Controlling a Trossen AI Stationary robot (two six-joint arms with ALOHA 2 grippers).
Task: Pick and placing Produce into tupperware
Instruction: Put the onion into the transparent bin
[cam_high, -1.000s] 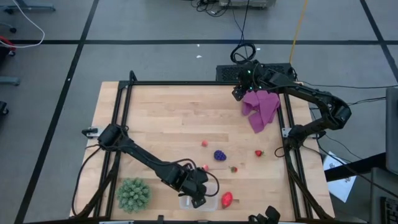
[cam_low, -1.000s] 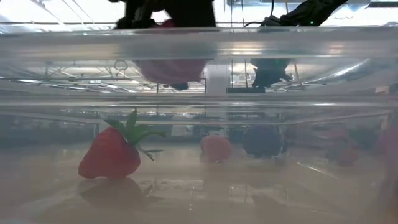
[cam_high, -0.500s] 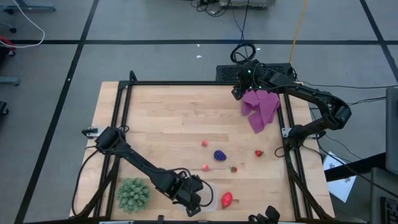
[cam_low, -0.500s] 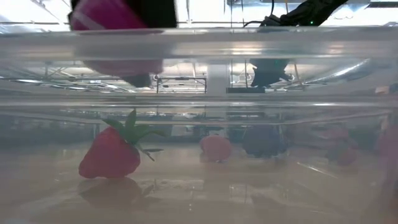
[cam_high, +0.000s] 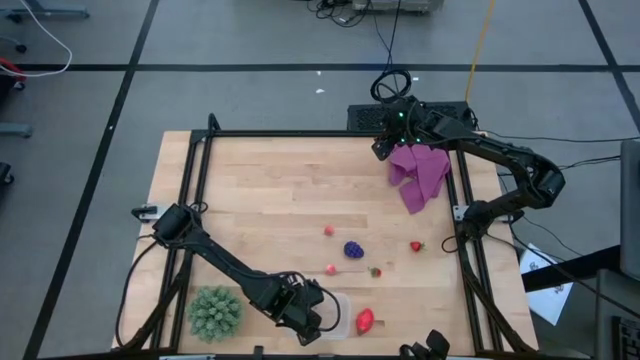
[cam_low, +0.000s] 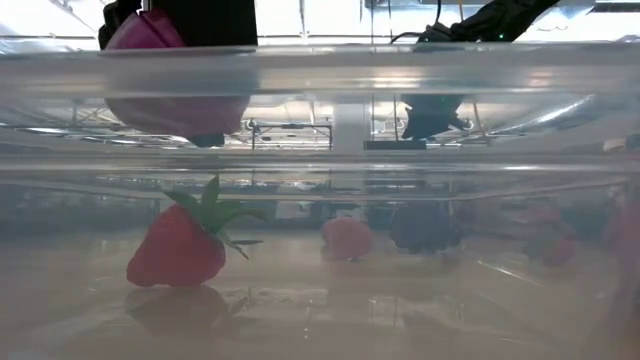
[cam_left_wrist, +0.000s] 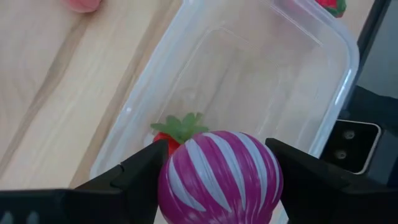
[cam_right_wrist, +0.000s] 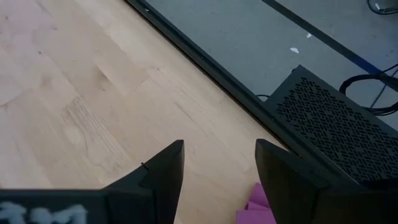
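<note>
- The desk (cam_high: 270, 190) is a pale wooden top inside a black frame, standing on a grey floor crossed by dark lines.
- No brand, label or readable writing shows on any object; a blurred white mark on the right wrist housing cannot be read.
- The purple cloth (cam_high: 420, 175) lies crumpled at the desk's far right corner, just beside the right end effector (cam_high: 381, 150); in the right wrist view its fingers (cam_right_wrist: 163, 171) stand apart with nothing between them, over bare wood.
- The spiky green ball (cam_high: 215, 312) sits at the near left edge of the desk, beside the left arm.
- The tupperware (cam_left_wrist: 249, 81) is a clear rectangular box with rounded corners, at the near edge of the desk between the green ball and a red strawberry (cam_high: 365, 320); it is open-topped.
- The left end effector (cam_left_wrist: 221, 180) hovers over the tupperware, clenched on the magenta ball (cam_left_wrist: 219, 177), which is round and magenta with white stripes.
- Inside the box lies one small strawberry (cam_left_wrist: 177, 130), red with a green leafy cap, seen just beyond the ball.
- The dark purple grape bunch (cam_high: 353, 249) rests mid-desk, well apart from the box.
- Small red and pink pieces lie scattered around it: one beyond it (cam_high: 328, 231), one nearer (cam_high: 330, 269), a tiny strawberry (cam_high: 375, 271) and another (cam_high: 416, 246) to the right.
</note>
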